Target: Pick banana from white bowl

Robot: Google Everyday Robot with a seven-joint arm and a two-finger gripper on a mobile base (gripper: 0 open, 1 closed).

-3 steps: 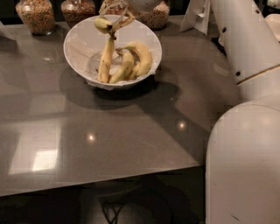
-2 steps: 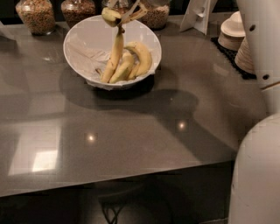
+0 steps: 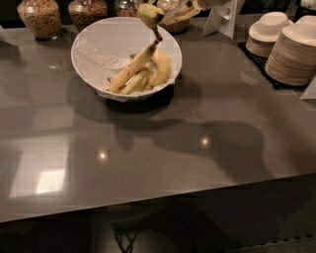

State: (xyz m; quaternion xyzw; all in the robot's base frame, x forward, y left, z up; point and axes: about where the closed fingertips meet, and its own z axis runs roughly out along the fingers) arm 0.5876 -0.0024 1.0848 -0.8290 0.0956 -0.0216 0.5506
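Observation:
The white bowl (image 3: 89, 37) stands at the back of the grey counter, lined with crumpled white paper. My gripper (image 3: 170, 15) is at the top edge of the view, just above the bowl's far rim. It is shut on the plump pale greenish-yellow banana (image 3: 149, 14), which is lifted above the rim. A dark stem (image 3: 158, 33) joins it to a slimmer yellow banana (image 3: 132, 65) that hangs down slanting, its lower end still inside the bowl. Deeper-yellow curved bananas (image 3: 162, 69) lie in the bowl beside it.
Glass jars of cereal (image 3: 40, 18) stand behind the bowl at the back left. A white card stand (image 3: 224, 19) is at the back. Stacks of off-white bowls (image 3: 266, 30) and plates (image 3: 296, 49) sit at the right. The counter's front edge (image 3: 158, 195) runs across below.
The banana pair has risen, the plump one now above the rim. The white arm that filled the right side has left the view, uncovering the stacked dishes.

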